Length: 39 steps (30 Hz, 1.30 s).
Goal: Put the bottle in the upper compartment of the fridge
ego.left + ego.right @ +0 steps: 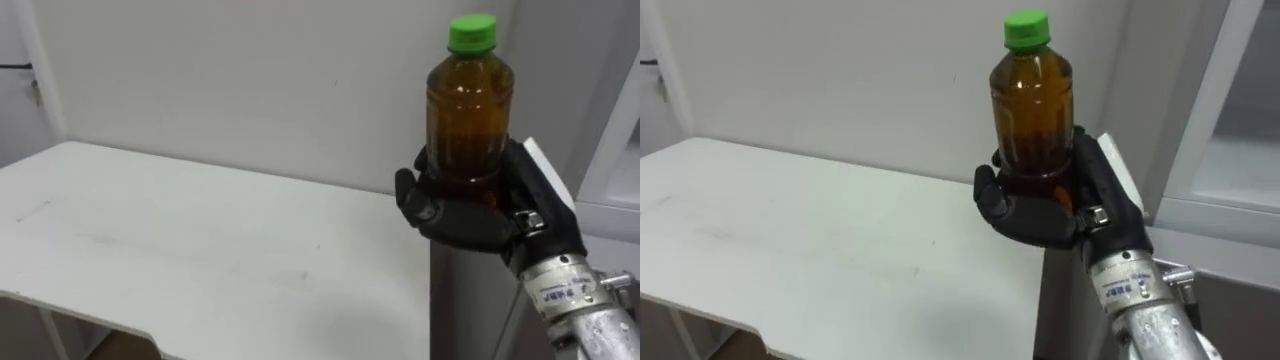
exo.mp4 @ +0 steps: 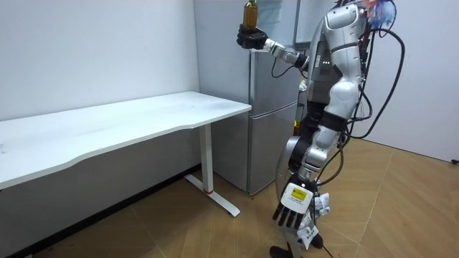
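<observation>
Closest to the head camera is the black right hand [image 1: 470,210]. It is raised on its silvery forearm, palm up, and its fingers are curled round the lower part of a brown translucent plastic bottle with a green screw cap [image 1: 470,110]. The bottle stands upright in that grip and is about half full of dark liquid. It is lifted clear of everything, with nothing under it but the hand.

Below and to the left of the hand lies a white flat-topped table [image 1: 200,250], whose near corner reaches about as far as the hand. Behind it is a plain pale wall.

In the room view the robot stands on the wooden floor facing a tall silver-grey fridge [image 2: 272,143], just past the table's end. Its right arm is stretched up so that the bottle is level with the fridge's upper section and close in front of it. The left hand [image 2: 290,211] hangs low by the leg with its fingers straight and empty.

By my judgement, the pick-up and the lift are done, since the bottle is firmly held at the height of the upper compartment. What is left is to carry it into that compartment, stand it on a shelf and let go. A pale framed panel at the eye views' right edge may be an open door, but I cannot tell whether the compartment is open.
</observation>
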### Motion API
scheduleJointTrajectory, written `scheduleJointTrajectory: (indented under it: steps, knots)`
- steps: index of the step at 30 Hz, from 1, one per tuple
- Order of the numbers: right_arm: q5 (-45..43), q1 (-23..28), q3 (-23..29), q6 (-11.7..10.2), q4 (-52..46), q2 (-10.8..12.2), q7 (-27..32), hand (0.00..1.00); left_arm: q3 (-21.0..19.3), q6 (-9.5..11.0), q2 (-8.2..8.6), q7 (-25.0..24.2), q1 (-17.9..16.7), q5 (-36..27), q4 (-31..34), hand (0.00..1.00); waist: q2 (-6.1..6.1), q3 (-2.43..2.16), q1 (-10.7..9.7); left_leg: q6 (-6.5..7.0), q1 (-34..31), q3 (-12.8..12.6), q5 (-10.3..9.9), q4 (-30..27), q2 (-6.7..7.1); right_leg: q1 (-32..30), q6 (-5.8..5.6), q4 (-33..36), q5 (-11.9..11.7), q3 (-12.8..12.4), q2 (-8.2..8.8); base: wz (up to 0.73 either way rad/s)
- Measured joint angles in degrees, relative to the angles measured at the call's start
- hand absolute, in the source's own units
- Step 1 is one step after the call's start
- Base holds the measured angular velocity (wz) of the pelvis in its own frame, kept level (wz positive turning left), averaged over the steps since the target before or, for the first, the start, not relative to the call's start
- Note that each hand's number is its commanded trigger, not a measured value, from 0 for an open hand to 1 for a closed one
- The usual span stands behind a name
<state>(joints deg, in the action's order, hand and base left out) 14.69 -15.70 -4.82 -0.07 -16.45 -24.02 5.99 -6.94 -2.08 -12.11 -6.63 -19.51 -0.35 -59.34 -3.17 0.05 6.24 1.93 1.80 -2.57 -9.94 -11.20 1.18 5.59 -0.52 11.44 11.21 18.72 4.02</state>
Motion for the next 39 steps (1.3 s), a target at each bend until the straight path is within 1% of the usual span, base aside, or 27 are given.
scheduleJointTrajectory:
  steps: [2,3,6,8,9,11,12,14,15,18,22,25,28,32,34,37,39]
  knots:
    - [0.0,0.0,1.4,0.0,-2.1,-0.2,-0.5,1.0,-0.1,-0.1,-0.01,0.3,0.0,0.0,-0.6,0.0,-0.14,0.03,-1.4,-0.04,0.1,-0.3,0.0,0.4,-0.13,0.0,0.0,0.0,0.0,-0.1,-0.09,-0.02]
    - [0.0,0.0,1.7,0.0,-2.5,-0.3,-0.5,1.0,-0.1,0.0,-0.01,0.4,0.0,0.0,-0.6,0.0,-0.19,0.06,-1.5,-0.04,0.2,-0.3,0.0,0.5,-0.16,0.0,0.0,0.0,0.0,-0.1,-0.12,0.0]
    - [0.6,0.2,3.9,0.0,-2.8,-0.6,-0.7,1.0,0.0,0.0,0.03,0.4,0.3,-0.1,-0.6,0.0,-0.41,0.05,-2.7,-0.16,0.5,-0.7,-0.2,0.5,-0.32,0.0,0.0,0.0,0.0,-0.7,-0.25,-0.06]
    - [0.8,0.2,5.4,0.2,-2.8,-0.6,-0.7,1.0,0.0,0.0,0.02,0.4,0.3,-0.1,-0.6,0.0,-0.41,0.05,-3.0,-0.19,0.6,-1.7,-0.3,0.5,-0.49,-0.2,0.0,0.0,0.0,-1.5,-0.35,-0.18]
    - [0.8,0.3,5.8,0.2,-2.8,-0.6,-0.8,1.0,0.0,0.0,0.02,0.4,0.3,-0.1,-0.6,0.0,-0.39,0.05,-3.2,-0.18,0.7,-1.9,-0.3,0.5,-0.53,-0.2,0.0,0.0,0.0,-1.5,-0.36,-0.15]
    - [0.7,0.4,7.4,0.3,-2.8,-0.8,-0.8,1.0,0.0,0.0,-0.01,0.4,0.3,0.0,-0.6,0.0,-0.37,0.04,-4.2,-0.17,0.8,-2.0,-0.5,0.6,-0.57,-0.2,0.0,0.0,0.0,-1.8,-0.38,-0.05]
    - [0.7,0.4,7.8,0.3,-2.8,-0.9,-0.9,1.0,0.0,0.0,0.0,0.4,0.2,0.0,-0.6,0.0,-0.37,0.04,-4.4,-0.16,0.8,-2.1,-0.5,0.6,-0.57,-0.2,0.0,0.1,0.0,-1.9,-0.39,-0.1]
    - [0.7,1.4,9.9,0.3,-3.5,-1.0,-1.0,1.0,-0.4,0.0,-0.01,0.4,0.2,0.0,-0.6,0.0,-0.46,-0.19,-4.6,-0.13,0.8,-2.8,-0.6,0.7,-0.65,-0.6,0.0,0.1,0.0,-2.9,-0.52,-0.17]
    - [0.7,1.8,10.4,0.4,-3.8,-1.0,-1.0,1.0,-0.9,0.0,0.0,0.4,0.2,0.0,-0.6,0.0,-0.47,-0.21,-4.6,-0.13,0.8,-3.0,-0.6,0.7,-0.69,-0.6,0.01,0.2,0.0,-3.1,-0.53,-0.16]
    - [0.6,3.7,12.4,0.4,-4.9,-1.0,-1.2,1.0,-2.9,0.0,0.01,0.4,-0.1,0.0,-0.6,0.0,-0.51,-0.44,-4.8,-0.16,1.2,-3.7,-0.7,0.7,-0.86,-0.6,0.09,0.2,-0.1,-4.2,-0.75,-0.16]
    - [0.1,5.9,15.6,0.8,-6.1,-1.2,-1.5,1.0,-5.1,0.0,0.27,0.4,-0.2,1.1,-0.4,0.0,-0.33,-0.64,-5.7,-0.15,1.9,-3.9,-0.8,0.7,-0.88,-0.3,0.1,0.3,-0.1,-4.5,-0.77,-0.04]
    - [0.5,6.1,16.1,1.0,-6.2,-2.3,-1.6,1.0,-5.7,0.0,0.33,0.4,-0.7,1.5,-0.5,0.0,0.0,-0.5,-6.2,-0.19,2.7,-4.4,-0.8,0.8,-1.05,0.3,0.15,0.3,-0.1,-4.7,-0.87,-0.08]
    - [0.5,6.1,17.6,1.0,-6.2,-3.1,-1.5,1.0,-6.6,0.1,0.31,0.4,-0.7,2.2,-0.4,0.0,0.05,-0.44,-6.1,-0.32,2.9,-5.2,-1.1,0.8,-1.39,0.4,0.33,0.4,-0.2,-5.7,-1.2,-0.13]
    - [1.0,6.1,20.2,1.0,-5.8,-3.2,-1.0,1.0,-6.9,0.4,0.31,0.4,-0.7,2.2,-1.0,0.0,-0.34,-0.22,-6.2,-0.43,2.9,-5.4,-1.2,0.6,-1.52,0.4,0.43,0.3,-0.3,-6.0,-1.33,-0.05]
    - [1.3,6.1,20.7,0.9,-5.1,-3.2,-0.6,1.0,-6.9,0.4,0.3,0.4,-0.8,2.2,-1.3,0.0,-0.66,-0.07,-6.3,-0.42,2.9,-5.5,-1.2,0.5,-1.51,0.3,0.42,0.2,-0.3,-6.0,-1.32,0.0]
    - [1.9,6.1,20.8,0.9,-2.8,-3.2,-0.3,1.0,-6.9,0.4,0.3,0.6,-0.5,2.2,-2.5,0.0,-0.99,0.01,-6.2,-0.42,2.8,-5.7,-1.2,0.5,-1.47,0.0,0.41,0.0,-0.3,-6.0,-1.3,0.0]
    - [4.3,6.1,20.8,0.9,-0.6,-3.2,0.1,1.0,-6.9,0.3,0.3,1.0,-0.5,2.2,-2.6,0.0,-1.25,-0.02,-5.9,-0.42,2.8,-5.7,-1.2,0.4,-1.47,0.1,0.41,0.0,-0.3,-5.9,-1.3,0.0]
